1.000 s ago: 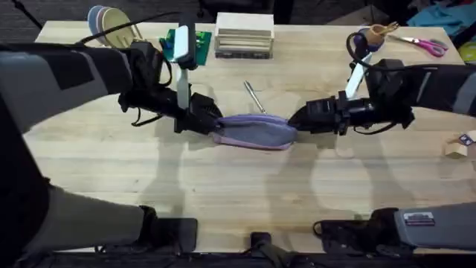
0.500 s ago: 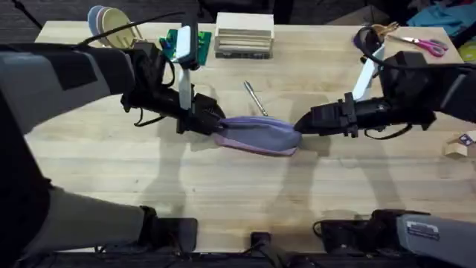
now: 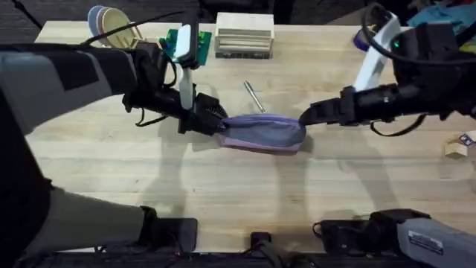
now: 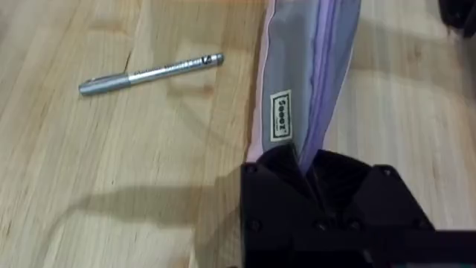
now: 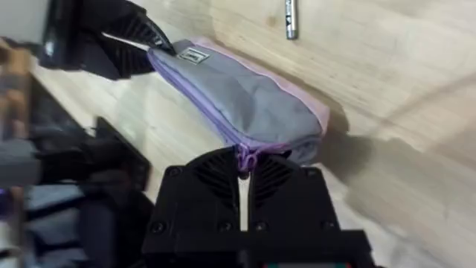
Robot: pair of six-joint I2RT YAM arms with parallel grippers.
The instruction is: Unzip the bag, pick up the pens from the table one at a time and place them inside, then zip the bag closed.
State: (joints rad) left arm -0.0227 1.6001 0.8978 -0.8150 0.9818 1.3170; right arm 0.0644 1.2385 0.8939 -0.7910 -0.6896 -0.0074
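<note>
Surface: pale plank table [image 3: 223,186], with a cream box [image 3: 244,35] and a green item [image 3: 178,41] along the far edge, bowls [image 3: 111,26] at the far left corner.
Bag: lavender-grey bag [image 3: 264,134] lies lengthwise near the table's middle, stretched between the two pincers, its zipper edge facing up.
Left gripper: left gripper [image 3: 208,120] sits at the bag's left end, fingers closed tight on the fabric there; the wrist view shows the pouch [image 4: 297,89] running straight away from the black fingers [image 4: 327,193], its small label just beyond them.
Right gripper: right gripper [image 3: 311,115] meets the bag's right end; its wrist view shows the fingers [image 5: 271,182] nearly together, pinching the purple zipper pull [image 5: 244,158] between them.
Pen: silvery pen [image 3: 254,97] lies loose on the wood just behind the bag, touching neither pincer.
Far right: small wooden block [image 3: 457,145] near the table's edge.
</note>
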